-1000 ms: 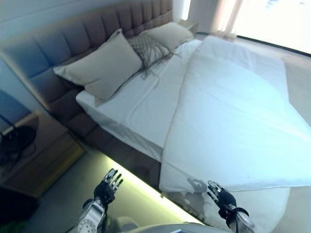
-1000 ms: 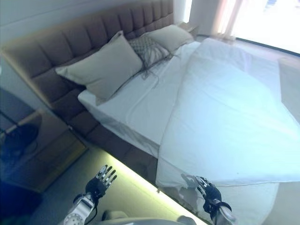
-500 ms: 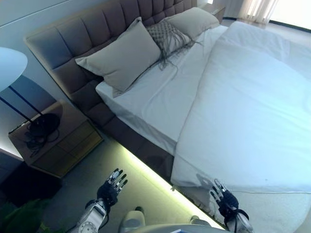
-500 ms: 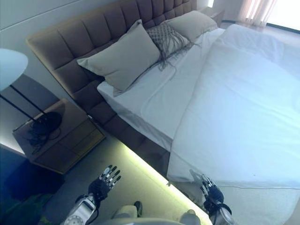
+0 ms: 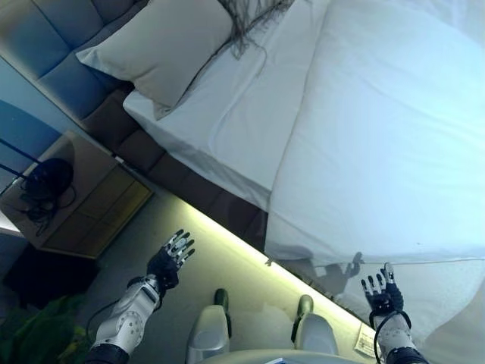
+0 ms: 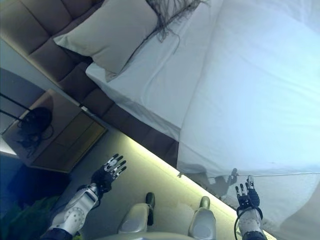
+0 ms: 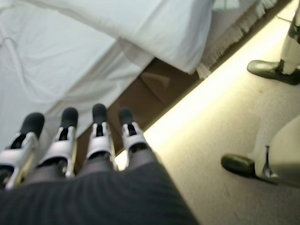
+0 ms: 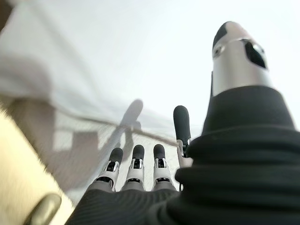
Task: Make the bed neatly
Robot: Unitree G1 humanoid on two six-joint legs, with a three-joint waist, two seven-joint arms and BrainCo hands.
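The left hand point(image 5: 168, 260) is held over the grey floor point(image 5: 227, 262) beside the bed, its fingers straight and spread, nothing being held. The right hand point(image 5: 381, 293) is raised near the hanging edge of the white duvet point(image 5: 379, 136), fingers likewise straight and empty. The duvet is spread over the white-sheeted bed point(image 5: 227, 114), short of the beige square pillow point(image 5: 163, 45) against the padded headboard point(image 5: 57, 57). A wooden bedside cabinet point(image 5: 79, 201) is seen nearby.

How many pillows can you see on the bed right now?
2: a plain pillow against the headboard, and a fringed cushion cut off at the top edge. More may lie out of view.
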